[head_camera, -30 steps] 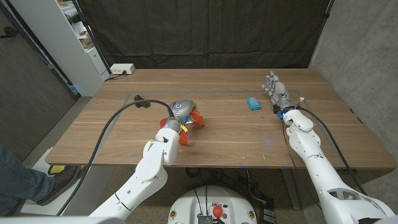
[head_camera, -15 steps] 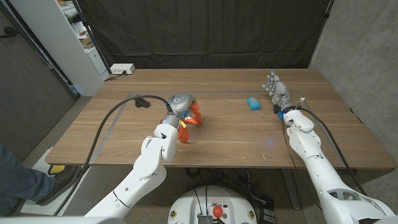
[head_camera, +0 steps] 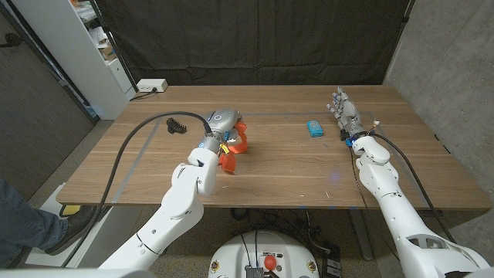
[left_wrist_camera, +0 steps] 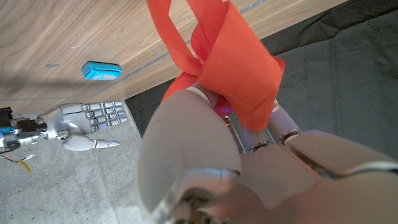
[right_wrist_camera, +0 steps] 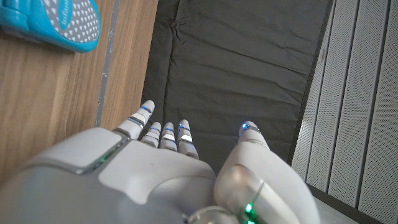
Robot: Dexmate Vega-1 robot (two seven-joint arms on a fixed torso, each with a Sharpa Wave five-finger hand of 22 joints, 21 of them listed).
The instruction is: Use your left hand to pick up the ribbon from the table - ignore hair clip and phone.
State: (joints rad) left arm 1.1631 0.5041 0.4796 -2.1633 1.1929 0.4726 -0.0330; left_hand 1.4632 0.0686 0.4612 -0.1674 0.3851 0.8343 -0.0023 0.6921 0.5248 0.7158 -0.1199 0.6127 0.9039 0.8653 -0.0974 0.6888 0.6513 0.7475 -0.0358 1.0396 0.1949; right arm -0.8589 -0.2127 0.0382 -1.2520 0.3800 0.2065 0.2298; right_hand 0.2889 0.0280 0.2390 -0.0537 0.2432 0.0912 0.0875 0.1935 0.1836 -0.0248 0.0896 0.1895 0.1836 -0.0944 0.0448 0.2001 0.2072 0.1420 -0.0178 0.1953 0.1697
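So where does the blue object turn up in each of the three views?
Head view: the blue object lies on the table, right of centre, between both hands, nearer the right robot hand.
Left wrist view: blue object at upper left on the wood, near the right robot hand.
Right wrist view: blue object in the top left corner, cut by the edge.
Shared landmark: the dark curtain behind the table.

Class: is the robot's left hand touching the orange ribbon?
Touching. The left wrist view shows the ribbon draped over and gripped in the left hand.
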